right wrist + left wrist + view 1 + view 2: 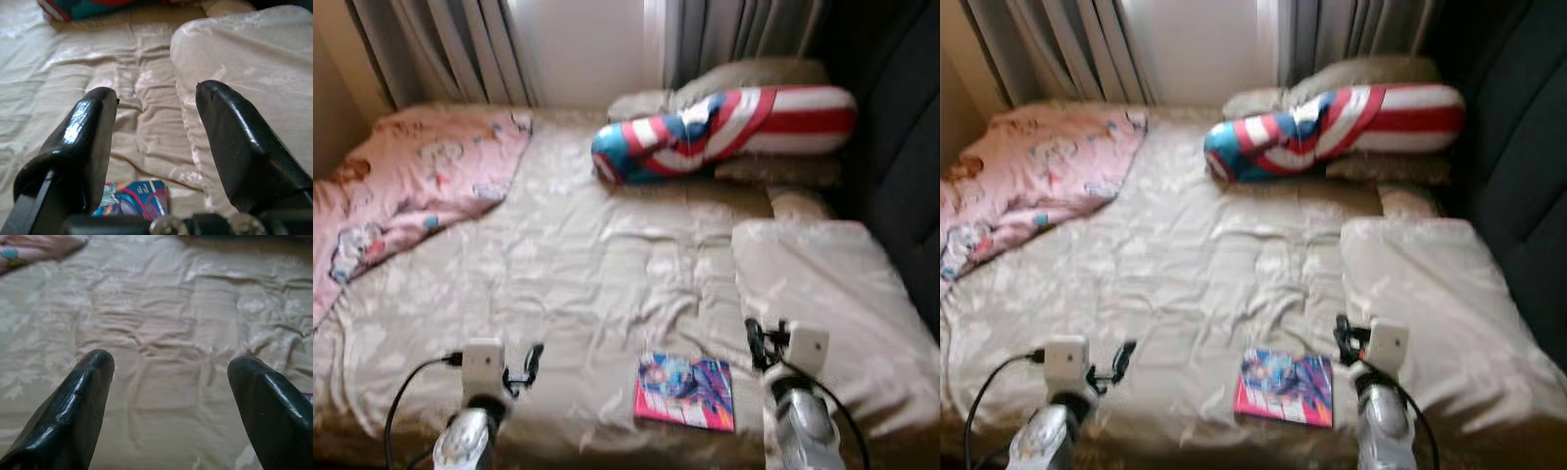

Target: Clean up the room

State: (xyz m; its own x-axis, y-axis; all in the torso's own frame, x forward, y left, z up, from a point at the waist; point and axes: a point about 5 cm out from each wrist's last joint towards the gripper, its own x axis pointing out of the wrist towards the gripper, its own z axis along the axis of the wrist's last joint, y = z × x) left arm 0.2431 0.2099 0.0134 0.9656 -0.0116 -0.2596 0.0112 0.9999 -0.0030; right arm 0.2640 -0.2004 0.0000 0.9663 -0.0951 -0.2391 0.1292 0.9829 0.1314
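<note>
A colourful book (pixel 686 392) with a pink edge lies flat on the beige bedspread (pixel 597 264) near the bed's front edge, between my two arms. My right gripper (pixel 759 343) hangs open just right of the book; a corner of the book (pixel 132 198) peeks under its fingers (pixel 90 132). On the left of the book, my left gripper (pixel 530 364) hovers open over bare bedspread (pixel 166 347), its fingers (pixel 78 401) wide apart with nothing between them.
A red, white and blue striped bolster (pixel 724 127) lies across the head of the bed on beige pillows (pixel 754 78). A pink printed blanket (pixel 411 186) is bunched at the left. A folded beige quilt (pixel 822 294) sits at the right. Grey curtains (pixel 460 49) hang behind.
</note>
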